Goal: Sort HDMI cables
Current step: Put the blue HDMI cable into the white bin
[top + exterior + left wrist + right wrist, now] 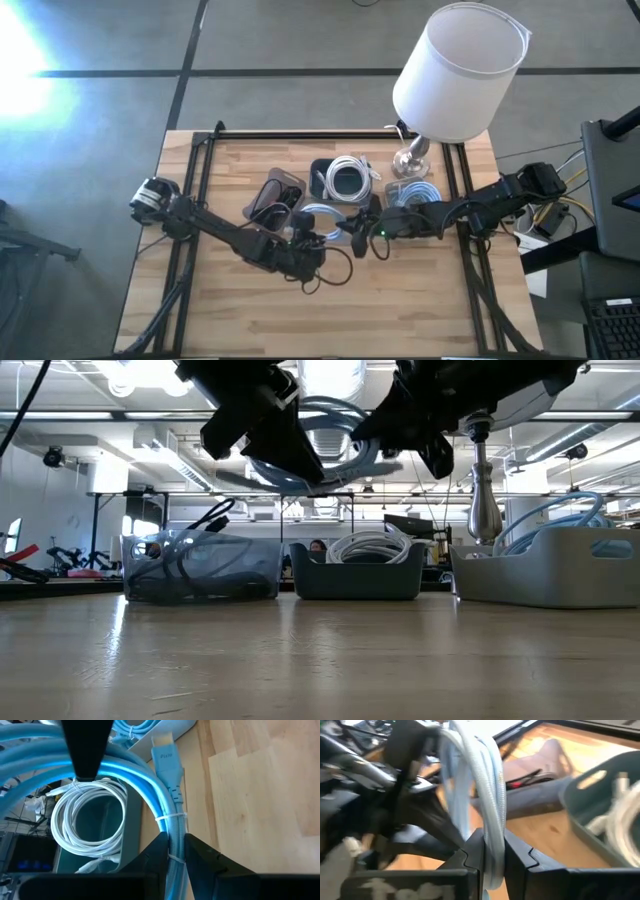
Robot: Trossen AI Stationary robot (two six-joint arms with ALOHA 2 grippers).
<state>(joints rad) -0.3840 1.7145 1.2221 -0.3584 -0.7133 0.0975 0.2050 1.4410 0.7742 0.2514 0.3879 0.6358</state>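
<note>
The wooden table [250,330] carries everything; at its far edge stands a lamp with a broad white shade [458,70] on a metal base [410,158], and the rest is placed from that lamp. Just beside the base, on the right arm's side, sits a pale grey bin [560,575] holding light-blue coils [413,190]; on the base's other side is a dark bin [322,168] with a white coil [348,180] wound in neat round loops; beyond that, farther from the lamp, a clear bin [200,570] holds thin black cables [272,200].

In front of the dark bin, toward the near edge from the lamp, both arms meet over one light-blue HDMI cable [167,827], lifted off the table; it is a glossy coil of several loops bound with white ties, its flat blue plug [165,757] ending in a pale metal tip. The left gripper [174,851] has its fingers pinched on the bound strands just below the plug; the right gripper [492,855] clamps the loop from the opposite side, the cable rising between its dark fingers [520,857].
</note>
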